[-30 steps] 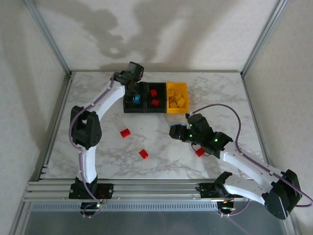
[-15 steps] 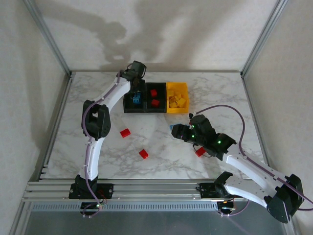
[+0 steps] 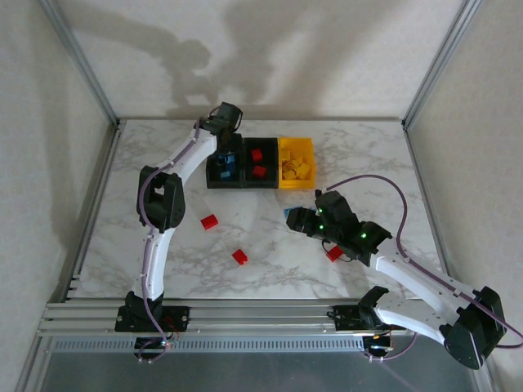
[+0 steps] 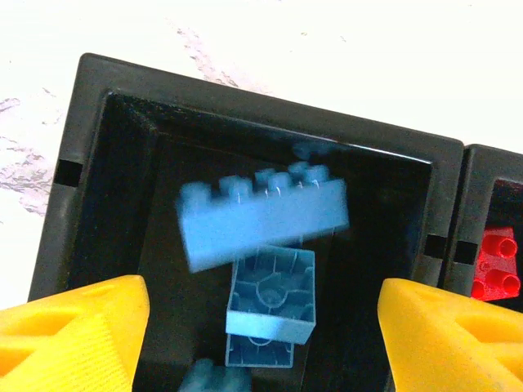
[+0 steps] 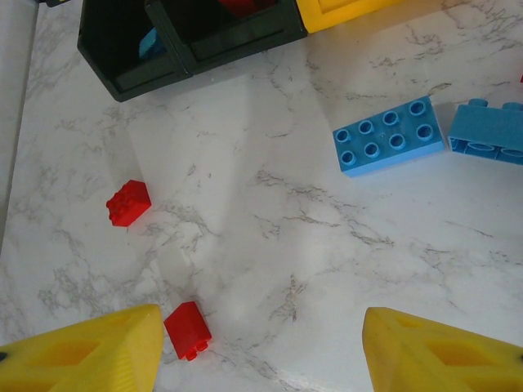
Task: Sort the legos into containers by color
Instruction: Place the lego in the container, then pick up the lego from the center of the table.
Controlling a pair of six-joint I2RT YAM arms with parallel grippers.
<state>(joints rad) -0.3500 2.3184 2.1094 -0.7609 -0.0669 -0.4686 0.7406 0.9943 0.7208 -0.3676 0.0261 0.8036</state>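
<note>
Okay, looking at the left gripper [image 4: 261,314] hanging right above the leftmost black bin [image 4: 82,171], yellow fingers [image 4: 73,335] spread wide and clamping nothing. Seeing a long blue lego [image 4: 261,216] between them in the wrist view, blurry and tilted, touching neither finger, over the bin's opening. Under it, spotted an upturned blue brick [image 4: 270,298] lying on the bin floor, plus another bit of blue at the bottom edge, too cropped to make out. Next door, got the middle black bin [image 3: 260,185] with red legos [image 3: 260,171] inside, then the yellow bin [image 3: 296,142] holding yellow legos [image 3: 296,169].

Over on the other side, found the right gripper [image 5: 261,327] hovering above the marble table [image 5: 270,229], jaws wide apart too, totally empty. Ahead of it in the wrist view: a flat blue brick [image 5: 388,137], studs up, just beside a second blue brick [image 5: 490,135] lying on its side. Also counted two loose reds: a far red brick [image 5: 128,202] out on open marble, and a near red brick [image 5: 188,329] right by one fingertip.
</note>
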